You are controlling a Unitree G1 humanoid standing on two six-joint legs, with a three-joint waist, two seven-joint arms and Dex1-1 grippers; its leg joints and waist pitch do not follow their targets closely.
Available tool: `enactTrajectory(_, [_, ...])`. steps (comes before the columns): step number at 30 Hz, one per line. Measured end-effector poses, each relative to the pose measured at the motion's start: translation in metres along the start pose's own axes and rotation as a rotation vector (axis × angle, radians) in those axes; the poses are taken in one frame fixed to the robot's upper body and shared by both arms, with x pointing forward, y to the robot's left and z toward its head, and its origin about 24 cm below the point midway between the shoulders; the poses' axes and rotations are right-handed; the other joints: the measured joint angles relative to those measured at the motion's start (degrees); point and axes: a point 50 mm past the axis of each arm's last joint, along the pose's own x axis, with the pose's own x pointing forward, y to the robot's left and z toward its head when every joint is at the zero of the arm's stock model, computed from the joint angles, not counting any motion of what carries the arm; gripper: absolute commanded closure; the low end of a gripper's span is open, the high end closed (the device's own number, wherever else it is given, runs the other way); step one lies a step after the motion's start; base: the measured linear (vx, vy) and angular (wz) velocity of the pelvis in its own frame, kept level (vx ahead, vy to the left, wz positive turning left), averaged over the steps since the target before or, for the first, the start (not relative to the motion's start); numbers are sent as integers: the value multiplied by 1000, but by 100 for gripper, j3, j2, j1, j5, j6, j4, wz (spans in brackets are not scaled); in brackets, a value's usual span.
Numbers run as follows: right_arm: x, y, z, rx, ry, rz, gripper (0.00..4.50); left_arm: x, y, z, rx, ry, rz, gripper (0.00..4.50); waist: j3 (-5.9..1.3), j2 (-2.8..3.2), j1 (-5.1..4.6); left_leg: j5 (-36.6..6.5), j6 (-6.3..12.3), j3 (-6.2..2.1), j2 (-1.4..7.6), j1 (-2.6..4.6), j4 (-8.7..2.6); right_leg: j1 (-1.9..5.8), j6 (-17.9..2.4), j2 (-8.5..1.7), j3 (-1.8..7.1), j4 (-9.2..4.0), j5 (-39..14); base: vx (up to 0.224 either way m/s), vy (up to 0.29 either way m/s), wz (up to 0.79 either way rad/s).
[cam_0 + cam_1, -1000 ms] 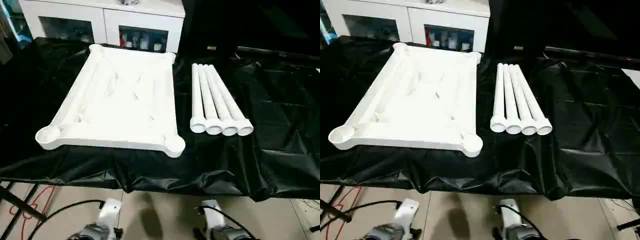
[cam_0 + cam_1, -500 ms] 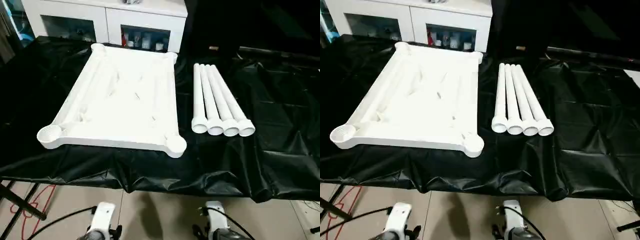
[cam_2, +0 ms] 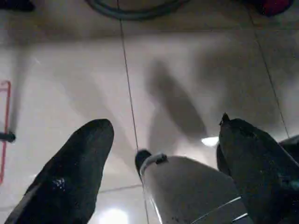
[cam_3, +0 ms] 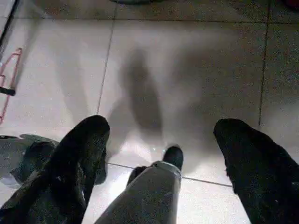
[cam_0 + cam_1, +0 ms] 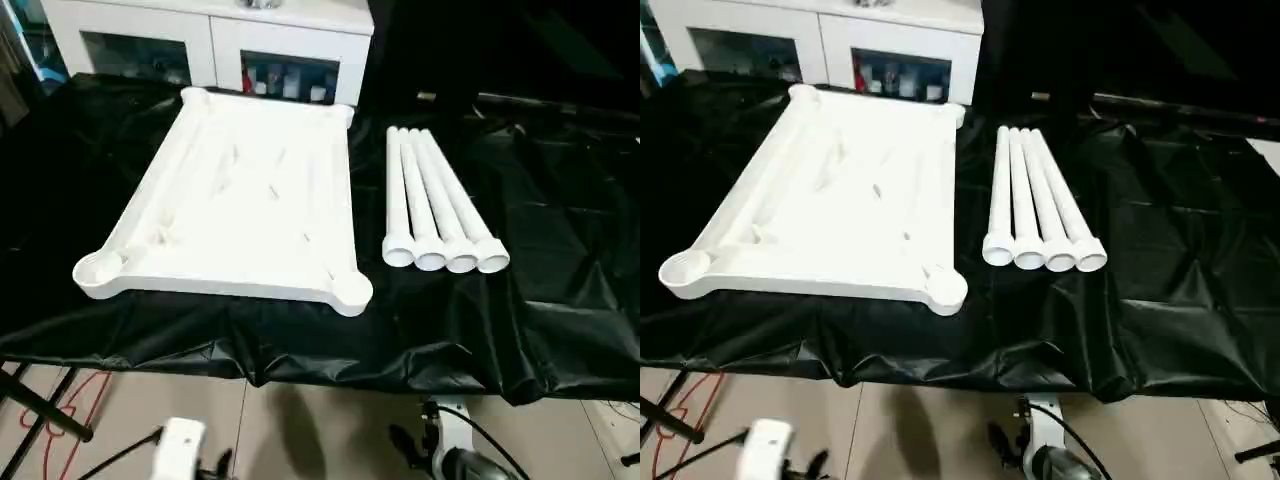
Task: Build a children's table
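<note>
One black crinkled plastic sheet [image 5: 560,300] covers the worktop, and on it lies the large white plastic rectangular table top [image 5: 240,200], ribbed underside up, its round corner sockets showing. Just beside it, on the robot's right, four long white tapered tubular legs [image 5: 430,200] lie side by side, touching, apart from the top. Over the pale tiled floor [image 4: 187,70], the left end effector [image 3: 163,154] and right end effector [image 4: 161,154] both stand wide open, holding nothing.

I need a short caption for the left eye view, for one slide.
White table top lying underside up on a black sheet, with four legs lined up side by side to its right.
</note>
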Motion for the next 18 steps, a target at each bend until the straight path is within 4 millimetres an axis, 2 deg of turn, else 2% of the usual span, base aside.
enactTrajectory(4, [-1,2,3,-77,2,30,46,-10,-1,-3,31,19,-5,40,-4,-6,-27,0,-1,0,0,0,-2,-4,0,4,1,0,0,0,0,0])
enactTrajectory(8, [-13,0,-25,-222,68,53,46,-11,-6,-7,72,58,-53,40,-19,-9,26,-2,-1,-1,1,-3,-12,4,3,6,-1,-26,-2,0,0,0])
enactTrajectory(10, [-15,5,-42,-264,129,95,46,-7,-13,-6,95,69,-108,40,-16,-8,-4,-2,0,-1,1,-5,-11,5,5,6,1,-31,2,0,0,0])
enactTrajectory(12, [-14,8,-42,-292,128,124,46,-3,-19,-2,108,62,-149,40,-18,-13,-39,-2,0,-1,1,0,-10,6,5,6,3,-33,10,0,0,0])
enactTrajectory(15, [-12,16,-40,-415,141,247,46,2,-31,7,167,45,-279,40,-30,-47,-47,-1,-1,-4,1,8,-10,4,6,6,1,-32,17,0,0,0])
enactTrajectory(18, [-14,30,-42,-513,116,409,46,-1,-42,16,238,13,-436,40,-35,-147,-7,-1,-2,-5,10,12,-14,5,7,12,-2,-33,17,0,0,0])
